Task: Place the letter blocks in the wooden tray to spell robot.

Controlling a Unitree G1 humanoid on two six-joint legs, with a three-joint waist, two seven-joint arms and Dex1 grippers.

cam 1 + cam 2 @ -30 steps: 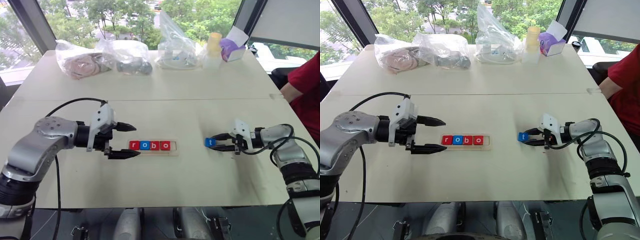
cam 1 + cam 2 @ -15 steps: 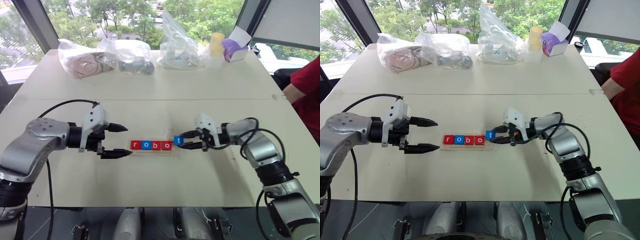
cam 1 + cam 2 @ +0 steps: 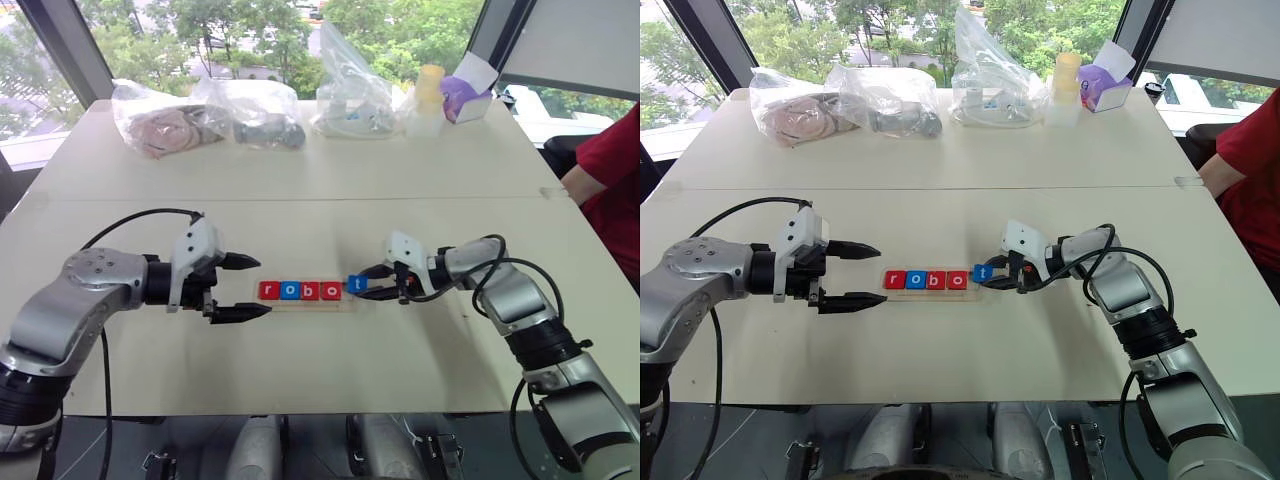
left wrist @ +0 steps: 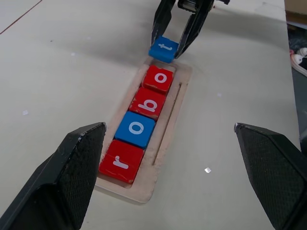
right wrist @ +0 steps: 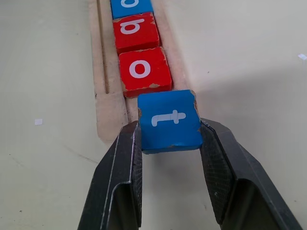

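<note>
The wooden tray [image 3: 305,304] lies mid-table and holds a row of letter blocks: red r [image 3: 268,290], blue o [image 3: 290,291], red b [image 3: 312,291] and red o [image 3: 333,291]. My right gripper [image 3: 364,284] is shut on the blue t block [image 5: 169,120]. It holds that block at the tray's right end, tilted and just past the last red o [image 5: 144,70]. My left gripper [image 3: 261,287] stands open just left of the tray's r end, with nothing between its fingers [image 4: 72,172].
Clear plastic bags [image 3: 165,120] of items line the table's far edge, with a yellow-capped bottle [image 3: 427,98] and a purple box [image 3: 463,98] beside them. A person's red sleeve [image 3: 612,165] shows at the right edge. Bare tabletop [image 3: 330,360] lies in front of the tray.
My right gripper has carried the blue t block leftward across the table to the tray's right end. The left gripper has stayed open beside the r end.
</note>
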